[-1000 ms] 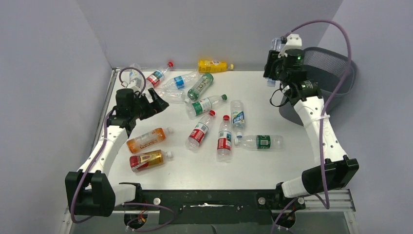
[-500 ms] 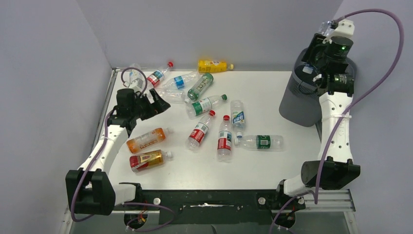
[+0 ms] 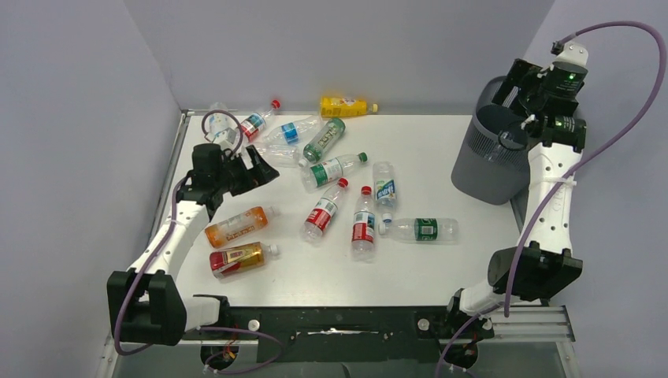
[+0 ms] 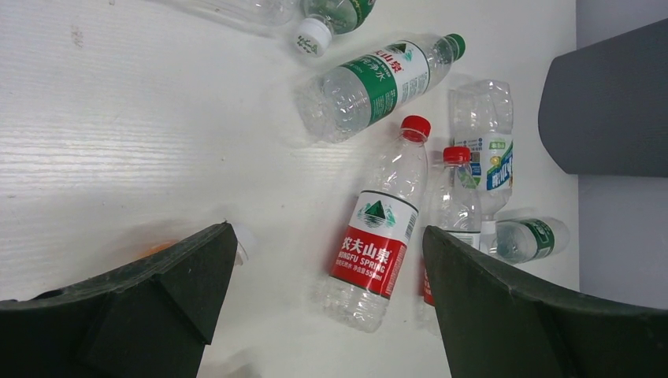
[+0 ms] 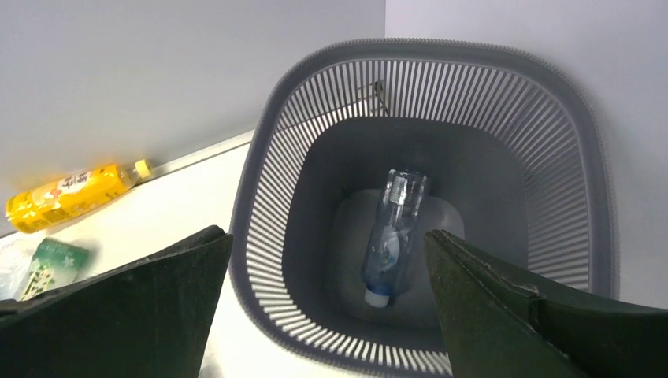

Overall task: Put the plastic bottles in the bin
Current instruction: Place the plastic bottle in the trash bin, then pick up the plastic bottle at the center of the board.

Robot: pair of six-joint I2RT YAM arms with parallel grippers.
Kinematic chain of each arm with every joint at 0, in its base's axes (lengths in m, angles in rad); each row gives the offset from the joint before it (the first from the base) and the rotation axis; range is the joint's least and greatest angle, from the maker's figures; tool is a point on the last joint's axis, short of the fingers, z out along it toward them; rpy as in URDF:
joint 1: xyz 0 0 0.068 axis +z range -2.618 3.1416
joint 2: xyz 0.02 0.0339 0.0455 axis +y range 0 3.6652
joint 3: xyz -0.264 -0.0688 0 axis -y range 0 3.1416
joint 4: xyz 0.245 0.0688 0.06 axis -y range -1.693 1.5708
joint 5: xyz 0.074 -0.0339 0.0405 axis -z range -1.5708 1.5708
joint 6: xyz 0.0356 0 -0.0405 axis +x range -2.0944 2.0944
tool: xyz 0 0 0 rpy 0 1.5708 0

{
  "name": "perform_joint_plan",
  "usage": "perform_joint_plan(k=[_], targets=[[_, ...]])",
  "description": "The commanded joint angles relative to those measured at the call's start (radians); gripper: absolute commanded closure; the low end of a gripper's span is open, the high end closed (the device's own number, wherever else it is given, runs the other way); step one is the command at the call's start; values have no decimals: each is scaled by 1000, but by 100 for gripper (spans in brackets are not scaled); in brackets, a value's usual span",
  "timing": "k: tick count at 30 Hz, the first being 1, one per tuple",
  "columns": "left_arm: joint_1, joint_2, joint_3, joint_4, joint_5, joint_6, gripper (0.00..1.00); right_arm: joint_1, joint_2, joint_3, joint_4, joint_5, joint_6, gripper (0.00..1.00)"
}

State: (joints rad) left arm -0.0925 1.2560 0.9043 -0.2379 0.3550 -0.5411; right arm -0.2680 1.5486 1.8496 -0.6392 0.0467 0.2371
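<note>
The dark grey mesh bin [image 3: 480, 169] stands at the table's right edge. My right gripper [image 3: 524, 88] hangs over its mouth, open and empty. In the right wrist view one clear bottle with a blue label [image 5: 396, 236] lies on the floor of the bin [image 5: 264, 197], below the right gripper [image 5: 327, 236]. Several plastic bottles lie across the table, among them a red-labelled one [image 3: 323, 211]. My left gripper [image 3: 264, 165] hovers open at the left. In its wrist view the left gripper [image 4: 329, 236] is above the table, with the red-labelled bottle [image 4: 378, 236] below it.
An orange bottle [image 3: 236, 226] and an amber one [image 3: 236, 258] lie near the left arm. A yellow bottle [image 3: 344, 106] rests against the back wall. A green-labelled bottle [image 3: 417, 229] lies nearest the bin. Grey walls close in the table's back and left.
My right gripper swung from the table's back right to above the bin, then opened; the clear blue-labelled bottle it carried now lies inside. The left arm barely moved.
</note>
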Motion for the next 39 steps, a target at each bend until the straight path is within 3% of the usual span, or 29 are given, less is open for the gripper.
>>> perform_joint_plan(k=[1, 9, 15, 25, 33, 39], targets=[[-13, -46, 23, 3, 27, 5, 10, -3, -139, -28, -25, -60, 5, 2], [-18, -129, 56, -93, 44, 2, 10, 16, -416, -260, -77, -256, 44, 2], [-16, -156, 74, -191, 77, -6, 10, 17, -496, -334, -126, -342, 94, 2], [-16, -121, 58, -236, 72, 7, 10, 21, -611, -586, 1, -428, 231, 2], [-19, -265, -41, -129, 51, -41, 10, 48, -858, -827, 82, -507, 310, 2], [-43, -276, 16, -218, 40, -40, 10, 115, -949, -876, -37, -495, 307, 2]])
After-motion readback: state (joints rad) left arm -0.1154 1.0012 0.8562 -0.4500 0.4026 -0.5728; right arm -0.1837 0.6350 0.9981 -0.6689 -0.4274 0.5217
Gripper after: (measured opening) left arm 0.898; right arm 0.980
